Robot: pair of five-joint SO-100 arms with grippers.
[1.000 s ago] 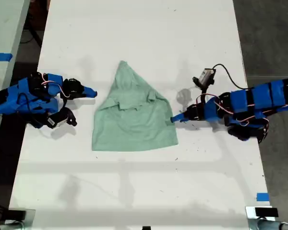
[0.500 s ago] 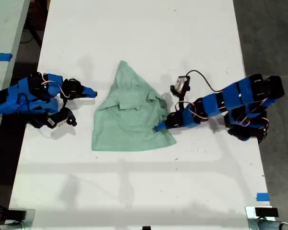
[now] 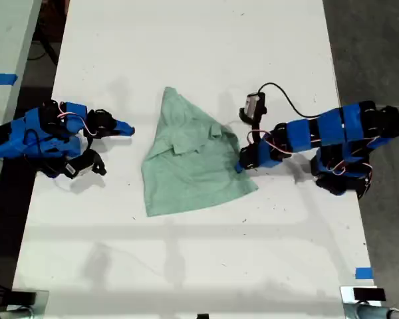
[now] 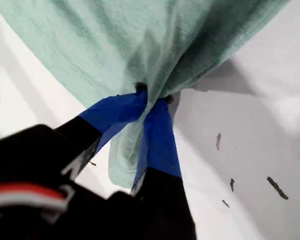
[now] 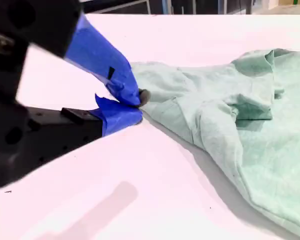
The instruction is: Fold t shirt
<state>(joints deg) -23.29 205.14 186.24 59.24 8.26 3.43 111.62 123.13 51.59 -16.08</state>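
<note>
The pale mint-green t shirt (image 3: 193, 166) lies wrinkled and partly folded in the middle of the white table (image 3: 199, 266). My first gripper (image 3: 240, 165) comes in from the exterior view's right and pinches the shirt's edge on that side. The first wrist view shows its blue fingers (image 4: 157, 130) shut on bunched t shirt (image 4: 140, 40) cloth, with my first gripper (image 4: 152, 95) lifting that edge slightly. My second gripper (image 3: 128, 129) rests at the exterior view's left, a short gap from the shirt. In its own view my second gripper (image 5: 139, 107) is shut on nothing, with the t shirt (image 5: 240, 125) beside it.
A black cable and small camera module (image 3: 255, 105) rise above the first arm. Blue tape (image 3: 363, 273) marks the table near the exterior view's lower right. Dark floor lies beyond the table's edge on that side, and another pale surface (image 3: 0, 40) stands at the exterior view's left.
My first gripper reached onto the shirt, closed on its edge and drew back toward the exterior view's right. The shirt slid and turned that way. The second arm has not moved.
</note>
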